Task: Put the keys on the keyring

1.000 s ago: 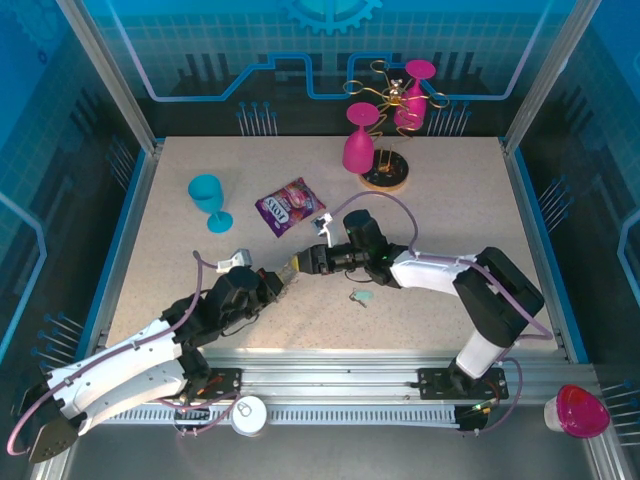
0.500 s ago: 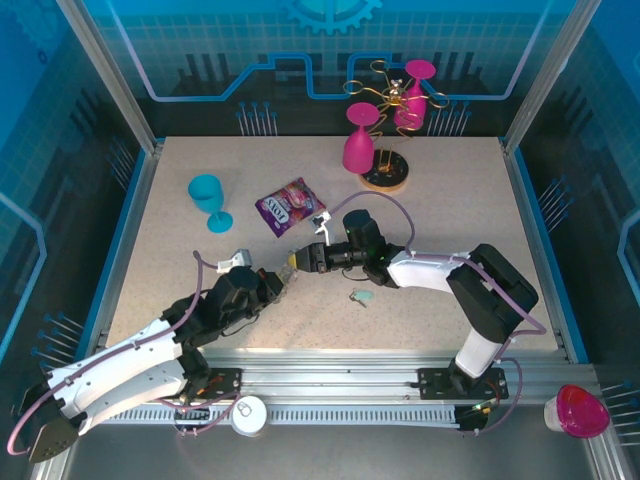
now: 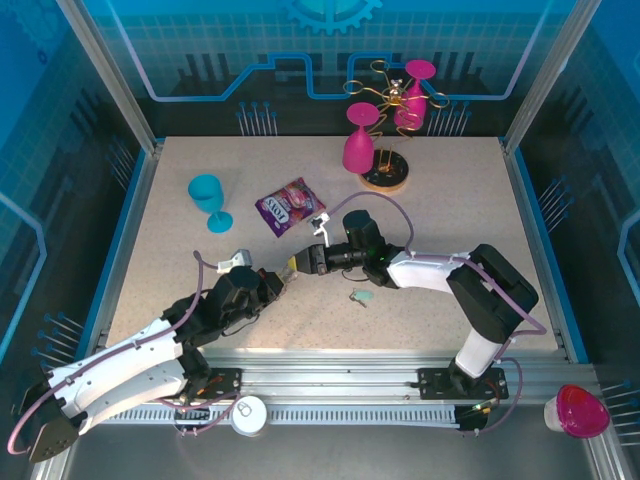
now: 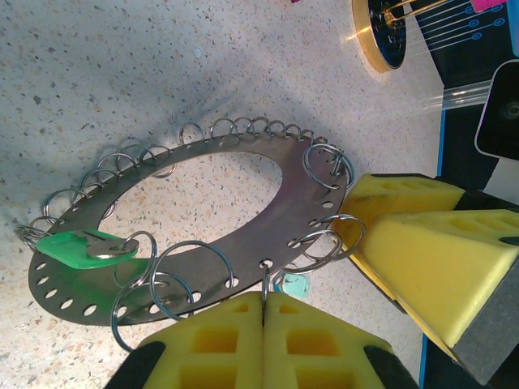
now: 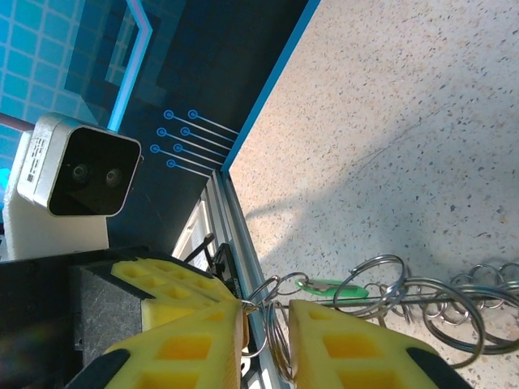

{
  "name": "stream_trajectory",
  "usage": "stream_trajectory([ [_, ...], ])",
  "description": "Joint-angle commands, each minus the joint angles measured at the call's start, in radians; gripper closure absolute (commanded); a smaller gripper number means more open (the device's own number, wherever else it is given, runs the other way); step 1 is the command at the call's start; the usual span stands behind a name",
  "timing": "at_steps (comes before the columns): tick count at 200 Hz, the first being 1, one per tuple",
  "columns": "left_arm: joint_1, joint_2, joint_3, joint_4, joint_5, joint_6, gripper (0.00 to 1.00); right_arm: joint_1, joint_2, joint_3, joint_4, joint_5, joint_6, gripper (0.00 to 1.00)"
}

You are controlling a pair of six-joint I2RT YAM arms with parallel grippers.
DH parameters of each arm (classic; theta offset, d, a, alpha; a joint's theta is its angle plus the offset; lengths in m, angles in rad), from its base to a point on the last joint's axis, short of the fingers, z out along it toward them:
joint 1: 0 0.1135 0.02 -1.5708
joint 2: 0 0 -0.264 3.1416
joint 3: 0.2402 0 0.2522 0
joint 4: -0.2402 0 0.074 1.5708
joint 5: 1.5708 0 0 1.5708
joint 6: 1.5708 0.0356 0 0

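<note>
**Second key not yet threaded**

Holding with left gripper (image 4: 263,312), jaws clamped on keyring (image 4: 300,190) rim, over the desk (image 3: 450,200). With right gripper (image 5: 268,320), jaws almost together around one loop (image 5: 274,301); cannot tell whether pinched. Already carrying green key (image 4: 77,247); lacking pale key (image 3: 363,296), lying on the desk nearby. Next, likely: fetch it, with fine aim.

High rear overview of the table (image 3: 450,200) — both wrist cameras close on the keyring (image 4: 300,207)
</note>
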Motion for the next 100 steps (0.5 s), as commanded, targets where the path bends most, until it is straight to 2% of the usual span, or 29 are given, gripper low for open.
stream_trajectory([
  [1, 0.008, 0.004, -0.017, 0.013, -0.011, -0.015, 1.0, 0.007, -0.032, -0.006, 0.011, -0.016, -0.016, 0.79],
  [74, 0.008, 0.003, -0.018, 0.013, -0.008, -0.017, 1.0, 0.008, -0.04, -0.007, -0.06, 0.001, -0.061, 0.84],
  [100, 0.008, 0.004, -0.016, 0.017, -0.009, -0.016, 1.0, 0.009, -0.055, -0.011, -0.12, 0.011, -0.104, 0.82],
])
